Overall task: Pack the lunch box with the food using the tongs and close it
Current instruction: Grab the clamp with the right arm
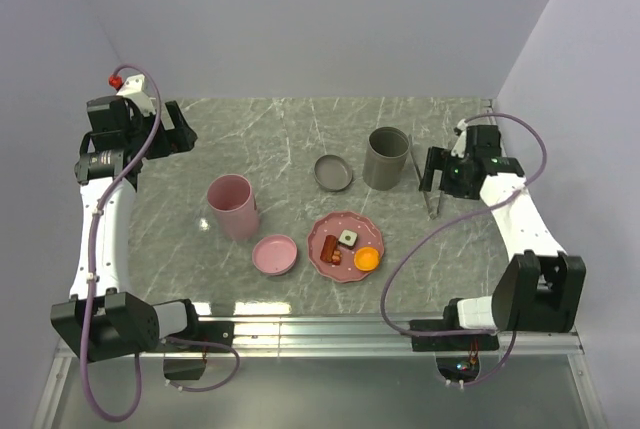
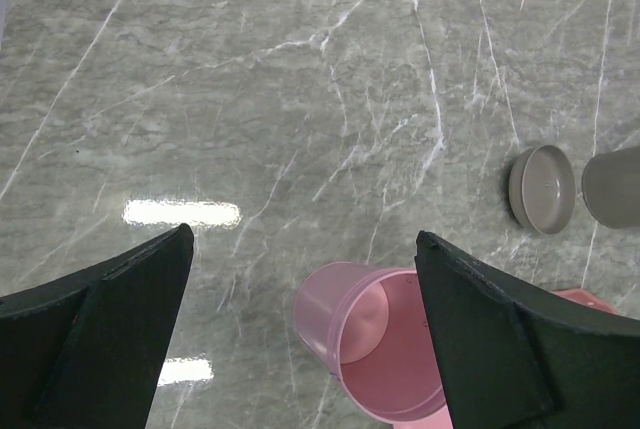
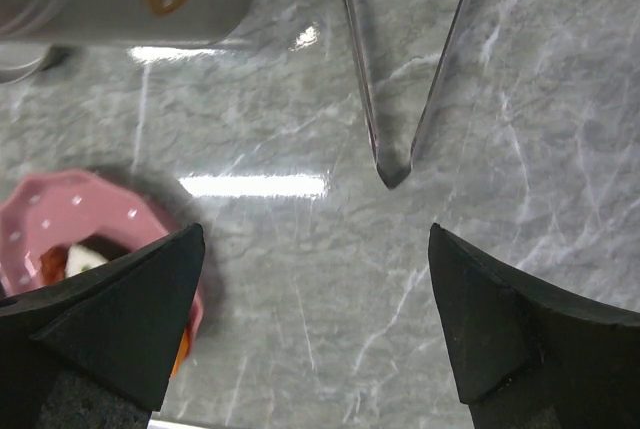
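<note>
At the far left of the grey marbled table (image 1: 260,134) the left hand (image 2: 305,239) hangs released, fingers spread wide and holding nothing, above a tall pink plastic tub (image 1: 233,206) that stands open with its shallow pink round lid (image 1: 275,254) just beside it. Further right lie a shallow grey round lid (image 1: 333,172) and a tall grey cylindrical tub (image 1: 388,157), also open; which pair is the lunch box I cannot tell. In front of them sits the pink scalloped plate (image 1: 322,261) carrying the food: a reddish-brown sausage bit (image 1: 331,247), a pale cube with a dark spot (image 1: 347,237) and an orange round slice (image 1: 366,260). At the right, the long slim grey metal tongs (image 3: 393,171) lie flat on the table near the grey tub, joined end toward the right hand (image 3: 315,234), which hovers just short of them, spread open and empty. The job looks barely begun: the step in hand is fetching the tongs. Next, that hand likely needs to drop, straddle both thin arms and close gently.
</note>
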You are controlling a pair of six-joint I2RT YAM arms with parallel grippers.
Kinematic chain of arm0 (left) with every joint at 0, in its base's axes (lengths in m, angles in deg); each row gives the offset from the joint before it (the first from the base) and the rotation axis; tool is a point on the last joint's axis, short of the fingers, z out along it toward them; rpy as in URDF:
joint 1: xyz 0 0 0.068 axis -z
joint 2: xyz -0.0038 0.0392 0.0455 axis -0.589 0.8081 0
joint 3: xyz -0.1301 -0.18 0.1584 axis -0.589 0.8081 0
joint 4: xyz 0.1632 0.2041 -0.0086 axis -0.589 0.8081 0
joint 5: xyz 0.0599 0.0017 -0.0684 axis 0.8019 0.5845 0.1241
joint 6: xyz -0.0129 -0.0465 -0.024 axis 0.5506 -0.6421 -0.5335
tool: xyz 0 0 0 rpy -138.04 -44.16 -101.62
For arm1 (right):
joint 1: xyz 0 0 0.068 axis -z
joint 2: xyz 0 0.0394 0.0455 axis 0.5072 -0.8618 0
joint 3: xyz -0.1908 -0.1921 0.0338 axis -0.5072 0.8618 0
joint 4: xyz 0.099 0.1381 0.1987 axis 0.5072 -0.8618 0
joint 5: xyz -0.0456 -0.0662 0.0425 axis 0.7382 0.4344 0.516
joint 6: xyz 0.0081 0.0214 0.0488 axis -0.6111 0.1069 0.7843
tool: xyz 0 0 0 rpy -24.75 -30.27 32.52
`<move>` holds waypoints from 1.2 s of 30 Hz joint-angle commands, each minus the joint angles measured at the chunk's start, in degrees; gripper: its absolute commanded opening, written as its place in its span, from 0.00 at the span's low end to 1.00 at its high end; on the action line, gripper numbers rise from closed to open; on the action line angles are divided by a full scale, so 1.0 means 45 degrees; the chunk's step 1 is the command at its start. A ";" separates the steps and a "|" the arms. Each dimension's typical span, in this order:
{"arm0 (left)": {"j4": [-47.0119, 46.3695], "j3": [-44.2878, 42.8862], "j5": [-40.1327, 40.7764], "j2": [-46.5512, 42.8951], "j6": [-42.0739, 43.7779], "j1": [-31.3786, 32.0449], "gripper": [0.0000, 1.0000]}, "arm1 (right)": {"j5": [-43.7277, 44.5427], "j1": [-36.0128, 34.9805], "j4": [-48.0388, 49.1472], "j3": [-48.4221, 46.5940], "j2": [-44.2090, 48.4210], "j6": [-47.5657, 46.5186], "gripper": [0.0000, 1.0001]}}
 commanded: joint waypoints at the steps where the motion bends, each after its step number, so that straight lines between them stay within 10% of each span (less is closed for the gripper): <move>1: -0.0128 -0.0627 -0.0320 0.0085 -0.0164 -0.0021 0.99 | 0.1724 -0.0666 0.1068 0.0072 -0.0797 0.0790 1.00; 36: -0.0304 -0.0432 -0.0963 0.0671 0.0031 -0.0020 0.99 | 0.3327 -0.0374 0.2633 -0.1253 -0.6189 0.0614 0.95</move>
